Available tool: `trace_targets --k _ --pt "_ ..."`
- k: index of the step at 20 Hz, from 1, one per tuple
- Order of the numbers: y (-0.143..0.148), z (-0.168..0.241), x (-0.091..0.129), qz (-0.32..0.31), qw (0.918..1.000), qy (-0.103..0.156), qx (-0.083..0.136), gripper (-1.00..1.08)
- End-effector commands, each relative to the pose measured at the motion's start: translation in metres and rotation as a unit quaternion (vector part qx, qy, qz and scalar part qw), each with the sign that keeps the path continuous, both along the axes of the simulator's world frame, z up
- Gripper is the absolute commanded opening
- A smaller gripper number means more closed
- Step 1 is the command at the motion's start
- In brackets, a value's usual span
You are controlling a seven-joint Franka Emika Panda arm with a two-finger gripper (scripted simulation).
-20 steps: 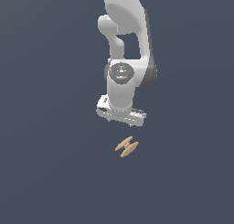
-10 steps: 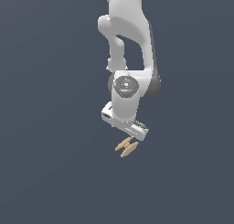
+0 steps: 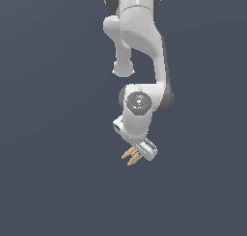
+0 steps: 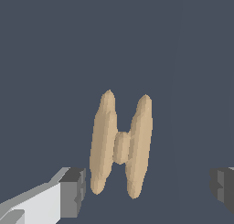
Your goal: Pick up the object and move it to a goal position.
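The object is a small tan piece made of two pointed spindles joined by a short bridge, lying on the dark grey floor. In the wrist view it sits between my two dark fingertips, with a gap on each side. My gripper is open and holds nothing. In the exterior view the gripper has come down over the object, but much of both spindles still shows on the exterior view's left of the hand.
The flat dark grey floor spreads all around. My white arm reaches down from above over the object. No other things are in view.
The arm has lowered and swung toward the exterior view's right, bringing the gripper from above the object down over it. The object has not moved.
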State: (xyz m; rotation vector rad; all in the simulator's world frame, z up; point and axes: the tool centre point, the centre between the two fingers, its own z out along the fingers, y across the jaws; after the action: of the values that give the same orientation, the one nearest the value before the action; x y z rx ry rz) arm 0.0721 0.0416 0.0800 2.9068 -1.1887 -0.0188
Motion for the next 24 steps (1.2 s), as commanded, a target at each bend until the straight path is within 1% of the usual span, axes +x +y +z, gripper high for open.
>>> trace_targets --k 1,8,16,24 --pt "0.003 -0.004 0.005 -0.022 0.9998 -0.002 -0.001 1.00" --pt "0.008 -0.012 0.012 -0.055 0.9985 -0.005 -0.002 1.00" --pt "0.009 -0.016 0.012 -0.058 0.9983 -0.005 -0.002 1.00" --pt "0.008 -0.054 0.011 -0.060 0.9982 -0.005 -0.002 1.00"
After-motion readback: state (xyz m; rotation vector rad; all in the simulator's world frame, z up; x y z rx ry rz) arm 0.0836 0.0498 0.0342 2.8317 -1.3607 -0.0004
